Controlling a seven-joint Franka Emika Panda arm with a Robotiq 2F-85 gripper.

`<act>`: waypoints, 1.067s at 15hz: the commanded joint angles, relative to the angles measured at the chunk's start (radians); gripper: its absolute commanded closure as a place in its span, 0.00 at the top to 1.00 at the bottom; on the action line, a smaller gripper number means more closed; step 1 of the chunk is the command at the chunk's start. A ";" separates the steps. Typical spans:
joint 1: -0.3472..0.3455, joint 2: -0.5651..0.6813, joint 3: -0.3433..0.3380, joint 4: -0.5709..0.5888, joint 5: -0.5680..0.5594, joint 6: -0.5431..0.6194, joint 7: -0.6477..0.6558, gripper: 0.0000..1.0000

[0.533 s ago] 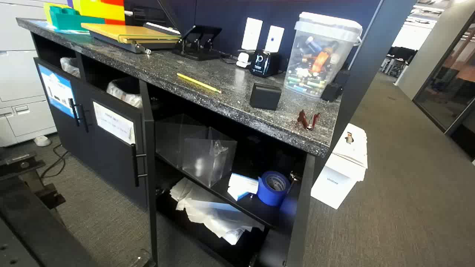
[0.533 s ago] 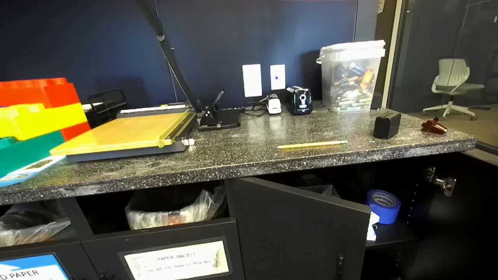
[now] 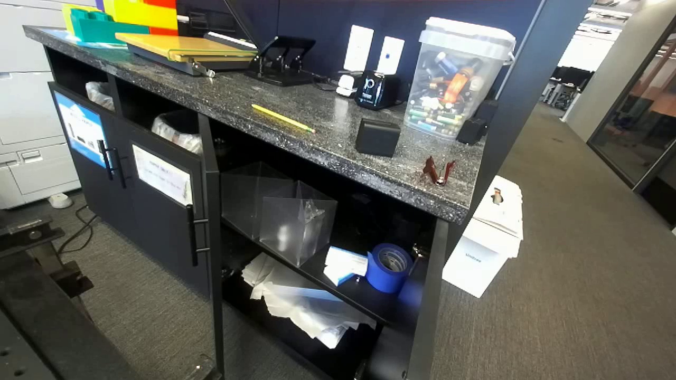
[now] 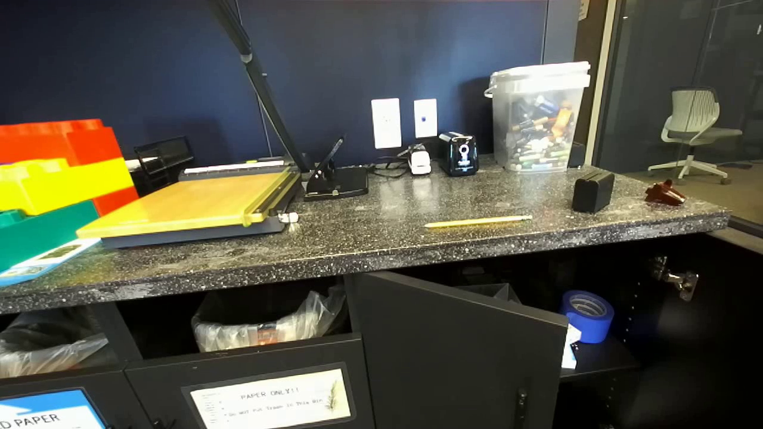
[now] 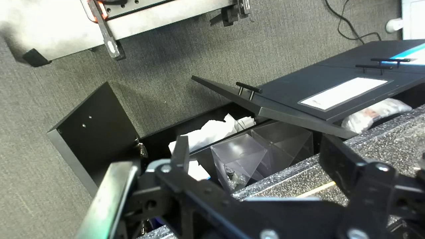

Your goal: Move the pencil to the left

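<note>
The thin yellow pencil lies flat on the dark speckled countertop (image 4: 357,232), close to its front edge. It shows whole in both exterior views (image 3: 283,118) (image 4: 478,221). In the wrist view only part of the pencil (image 5: 316,190) shows, between the gripper's body and one finger; the rest is hidden. My gripper (image 5: 257,155) shows only in the wrist view. Its fingers are wide apart with nothing between them, apart from the pencil and over the counter's front edge and open cabinet. The gripper is out of view in both exterior views.
On the counter stand a black box (image 4: 593,192), a red staple remover (image 4: 665,193), a battery bucket (image 4: 539,119), a pencil sharpener (image 4: 458,154), a hole punch (image 4: 337,181) and a yellow paper cutter (image 4: 191,199). Below, an open cabinet door (image 4: 459,351) juts out.
</note>
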 commanded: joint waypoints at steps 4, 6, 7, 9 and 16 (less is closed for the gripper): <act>-0.022 0.016 0.030 0.004 0.001 0.025 0.016 1.00; -0.021 0.043 0.044 0.013 0.001 0.065 0.047 1.00; -0.018 0.062 0.050 0.021 0.007 0.090 0.061 1.00; -0.009 0.116 0.070 0.045 0.023 0.151 0.110 1.00; 0.032 0.369 0.181 0.168 -0.036 0.362 0.414 1.00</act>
